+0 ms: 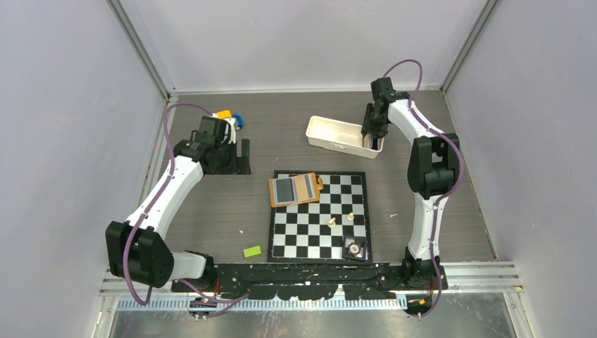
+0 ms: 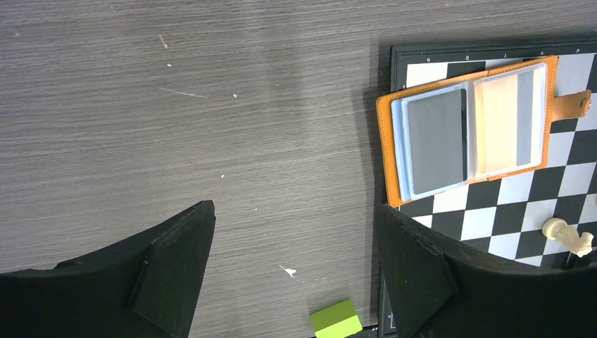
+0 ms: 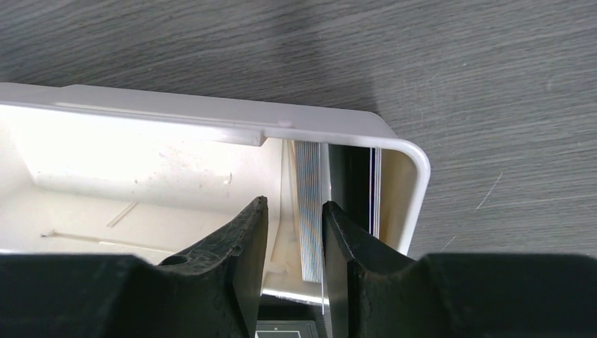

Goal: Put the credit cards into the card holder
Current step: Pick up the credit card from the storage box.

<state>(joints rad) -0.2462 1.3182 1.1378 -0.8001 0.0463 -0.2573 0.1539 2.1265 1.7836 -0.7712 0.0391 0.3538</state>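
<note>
The card holder (image 1: pixel 294 189) lies open on the chessboard's far left corner, orange with clear sleeves; in the left wrist view (image 2: pixel 464 134) one sleeve shows a grey card and the other a cream one. My right gripper (image 1: pixel 372 137) reaches into the right end of the white tray (image 1: pixel 331 134). In its wrist view the right gripper (image 3: pixel 294 204) is open a little, with a light blue striped card (image 3: pixel 308 204) standing on edge between the jaws, close to the right finger. A second card (image 3: pixel 374 190) stands against the tray's end wall. My left gripper (image 1: pixel 236 158) is open and empty above bare table (image 2: pixel 294 210).
The chessboard (image 1: pixel 318 232) carries two small pale chess pieces (image 1: pixel 331 222) and a small dark round object (image 1: pixel 354 248). A green block (image 1: pixel 252 251) lies left of the board and also shows in the left wrist view (image 2: pixel 336 318). An orange and blue object (image 1: pixel 229 116) lies at the far left.
</note>
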